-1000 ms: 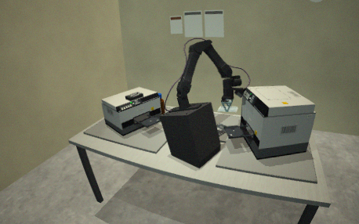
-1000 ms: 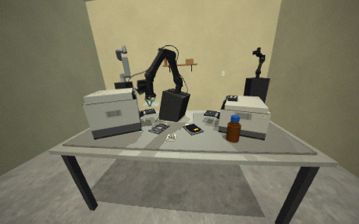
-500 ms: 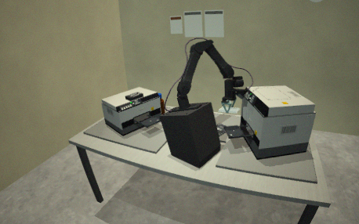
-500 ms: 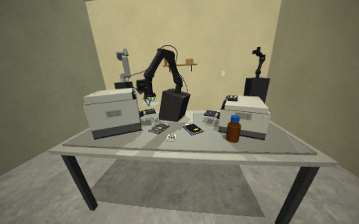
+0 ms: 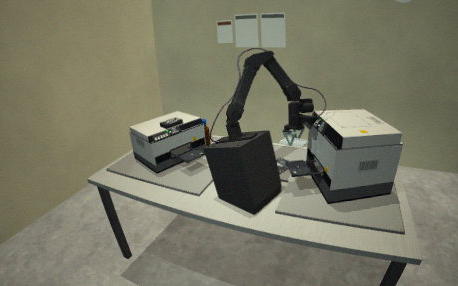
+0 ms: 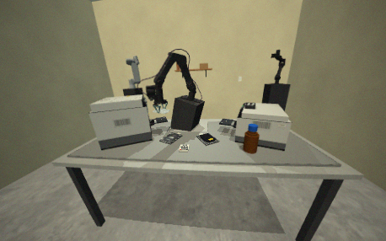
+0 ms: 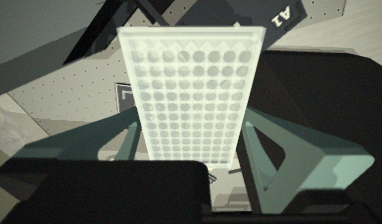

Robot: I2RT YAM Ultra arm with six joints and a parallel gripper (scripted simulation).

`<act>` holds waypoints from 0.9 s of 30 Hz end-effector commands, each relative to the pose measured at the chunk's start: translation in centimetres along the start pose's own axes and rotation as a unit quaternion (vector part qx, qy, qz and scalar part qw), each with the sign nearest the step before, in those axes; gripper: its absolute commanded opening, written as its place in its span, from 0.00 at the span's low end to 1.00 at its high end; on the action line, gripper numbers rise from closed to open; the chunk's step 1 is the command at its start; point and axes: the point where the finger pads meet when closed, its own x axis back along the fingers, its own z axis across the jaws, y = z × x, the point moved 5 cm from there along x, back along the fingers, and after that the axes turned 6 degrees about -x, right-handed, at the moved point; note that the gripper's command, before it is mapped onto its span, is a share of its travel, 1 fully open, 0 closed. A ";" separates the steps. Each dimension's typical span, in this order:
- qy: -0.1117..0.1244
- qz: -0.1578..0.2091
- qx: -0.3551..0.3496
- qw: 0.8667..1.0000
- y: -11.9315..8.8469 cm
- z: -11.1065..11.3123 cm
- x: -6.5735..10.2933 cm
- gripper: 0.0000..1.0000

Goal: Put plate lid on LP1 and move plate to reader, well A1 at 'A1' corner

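My gripper [image 5: 293,137] [image 6: 160,108] [image 7: 191,111] is shut on the clear well plate [image 7: 192,85] [image 5: 295,141], gripping it across its long sides. It holds the plate in the air beside the reader [image 5: 355,150] [image 6: 120,122], above and behind the reader's stage [image 5: 300,169] [image 6: 159,120]. In the wrist view the dark stage corner engraved 'A1' [image 7: 281,19] lies past the plate's far end. A dark flat item with a yellow label [image 6: 207,138] is a bench nest. The dispenser [image 5: 167,139] [image 6: 263,122] has its stage [image 5: 187,154] [image 6: 227,122] out in front.
The arm's black pedestal [image 5: 242,170] [image 6: 186,113] stands mid-table between the two machines. A brown bottle with a blue cap [image 6: 251,139] [image 5: 205,131] stands beside the dispenser. A second bench nest [image 6: 170,137] and a small label card [image 6: 184,147] lie on the deck.
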 end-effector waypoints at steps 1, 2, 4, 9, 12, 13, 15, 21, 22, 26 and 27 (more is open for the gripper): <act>0.012 -0.009 -0.029 0.999 1.3 0.6 0.8 0.86; 0.011 -0.006 -0.035 0.999 1.3 0.6 0.7 0.86; 0.014 -0.004 -0.042 0.999 0.9 0.8 0.9 0.86; 0.010 -0.003 -0.076 0.997 2.2 -0.1 0.4 0.86; 0.025 -0.013 -0.079 0.996 2.6 0.1 1.6 0.86; 0.025 -0.012 -0.085 0.996 2.8 -0.1 1.5 0.86; 0.024 -0.010 -0.097 0.995 3.3 -0.4 1.3 0.86; 0.018 0.008 -0.129 0.991 2.8 -0.5 0.8 0.86; 0.014 0.008 -0.139 0.990 3.2 -1.0 0.6 0.86; 0.019 0.002 -0.161 0.987 4.3 -1.6 0.9 0.86; 0.019 0.002 -0.161 0.987 4.3 -1.6 0.9 0.86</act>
